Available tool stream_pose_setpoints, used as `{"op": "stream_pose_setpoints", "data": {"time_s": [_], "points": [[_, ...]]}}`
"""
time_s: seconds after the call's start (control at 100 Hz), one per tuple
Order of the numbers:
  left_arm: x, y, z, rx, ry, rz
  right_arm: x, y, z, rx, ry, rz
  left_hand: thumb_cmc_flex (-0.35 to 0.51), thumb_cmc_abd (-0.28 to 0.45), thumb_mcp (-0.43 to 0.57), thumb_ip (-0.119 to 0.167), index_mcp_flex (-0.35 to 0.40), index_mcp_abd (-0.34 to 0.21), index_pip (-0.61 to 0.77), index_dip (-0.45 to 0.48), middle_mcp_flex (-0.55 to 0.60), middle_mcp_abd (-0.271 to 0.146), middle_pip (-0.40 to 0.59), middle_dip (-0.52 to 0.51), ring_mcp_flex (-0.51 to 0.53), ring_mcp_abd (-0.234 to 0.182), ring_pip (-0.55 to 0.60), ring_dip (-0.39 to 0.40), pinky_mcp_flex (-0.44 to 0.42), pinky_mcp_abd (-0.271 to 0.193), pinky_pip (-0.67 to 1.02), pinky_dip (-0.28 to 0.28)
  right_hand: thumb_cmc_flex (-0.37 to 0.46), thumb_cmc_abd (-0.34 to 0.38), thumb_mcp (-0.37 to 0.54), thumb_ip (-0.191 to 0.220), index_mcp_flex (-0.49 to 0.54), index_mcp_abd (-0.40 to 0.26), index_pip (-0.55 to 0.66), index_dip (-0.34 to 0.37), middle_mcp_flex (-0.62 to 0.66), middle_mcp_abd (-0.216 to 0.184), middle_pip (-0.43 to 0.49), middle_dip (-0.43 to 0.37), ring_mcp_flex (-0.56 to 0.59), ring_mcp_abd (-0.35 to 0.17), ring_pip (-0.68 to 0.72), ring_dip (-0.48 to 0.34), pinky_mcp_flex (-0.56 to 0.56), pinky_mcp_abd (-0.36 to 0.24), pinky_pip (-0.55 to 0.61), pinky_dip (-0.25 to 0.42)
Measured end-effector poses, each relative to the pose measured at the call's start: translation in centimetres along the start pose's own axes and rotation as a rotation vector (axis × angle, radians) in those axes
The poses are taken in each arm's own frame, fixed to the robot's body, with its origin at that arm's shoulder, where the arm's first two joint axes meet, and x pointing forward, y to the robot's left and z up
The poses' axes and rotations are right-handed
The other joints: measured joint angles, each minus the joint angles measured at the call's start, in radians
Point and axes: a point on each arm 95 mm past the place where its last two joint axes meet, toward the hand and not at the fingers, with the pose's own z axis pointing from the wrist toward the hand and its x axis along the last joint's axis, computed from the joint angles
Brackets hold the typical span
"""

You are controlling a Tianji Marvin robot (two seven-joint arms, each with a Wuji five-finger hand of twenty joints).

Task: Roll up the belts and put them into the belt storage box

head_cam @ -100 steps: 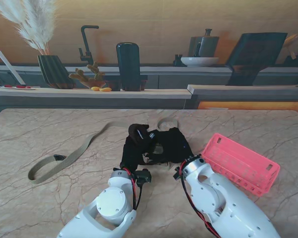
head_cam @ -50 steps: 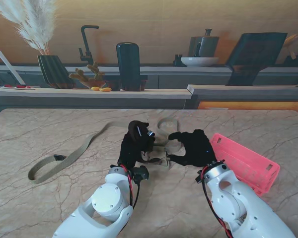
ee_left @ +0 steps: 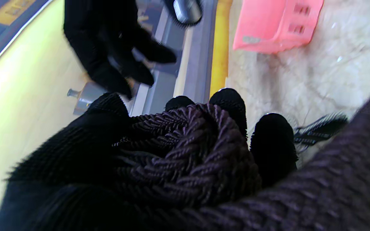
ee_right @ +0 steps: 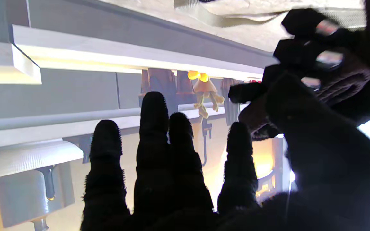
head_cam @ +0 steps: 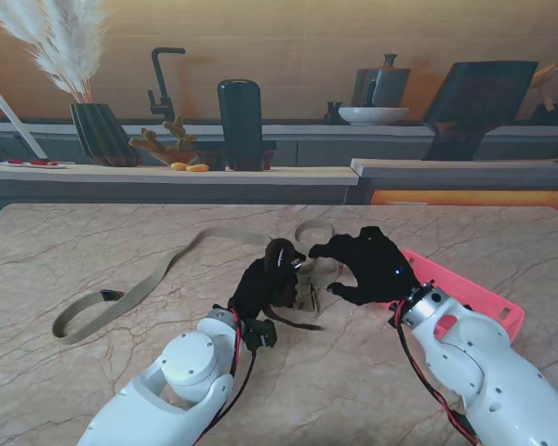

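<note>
Judging from how things lie, the job is about midway on one belt and not begun on the other: nothing is visible inside the pink belt storage box, though the right arm hides much of its inside. That box sits on the marble table at about four o'clock from the table's middle. The left hand is clenched around a dark braided belt, which the left wrist view shows wound into a tight coil of purplish-black cord against the palm, with one loose end trailing onto the table toward the robot. The right hand hovers just beside it at three o'clock, fingers spread and holding nothing, partly over the box's near rim. A second, tan webbing belt lies unrolled across the table from about nine o'clock toward the centre, flat and slack, its end near the hands curling into a small loop at twelve o'clock from them. Left to do, it seems: tuck the trailing end, seat the dark coil in the box, then roll and store the tan one.
</note>
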Motion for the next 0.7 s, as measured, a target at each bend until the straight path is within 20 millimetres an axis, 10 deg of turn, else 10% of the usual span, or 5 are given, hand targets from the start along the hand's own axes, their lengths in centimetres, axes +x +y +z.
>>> {"op": "stream_pose_setpoints", "data": {"time_s": [0.27,0.7], "points": [[-0.8,-0.4,0.3,-0.214,-0.084,-0.004,0.0,0.0,1.9,-0.036,0.046,-0.023,-0.074,-0.023,0.023,0.007,0.007,0.052,-0.146,-0.077,0.028,-0.009,0.021,0.0,0.03,-0.001,0.013,-0.02,0.027,0.015,0.013,0.0,-0.002,0.003,0.009,0.0,-0.198,-0.068,0.021,-0.045,-0.136,-0.002,-0.001,-0.022,-0.046,-0.005,-0.014,-0.014,0.001,-0.011,0.0,0.0],[-1.3,-0.7,0.4,-0.252,-0.115,0.025,0.7,-0.9,4.9,0.082,0.229,-0.024,-0.076,-0.023,0.023,0.008,-0.019,0.061,-0.185,-0.107,0.028,-0.009,0.021,0.0,0.03,-0.001,0.013,-0.031,0.031,0.027,0.013,-0.002,-0.004,0.003,0.032,0.0,-0.181,-0.069,0.06,-0.07,-0.152,-0.038,-0.002,-0.029,-0.049,-0.015,-0.024,-0.027,0.001,-0.024,0.0,0.0]]}}
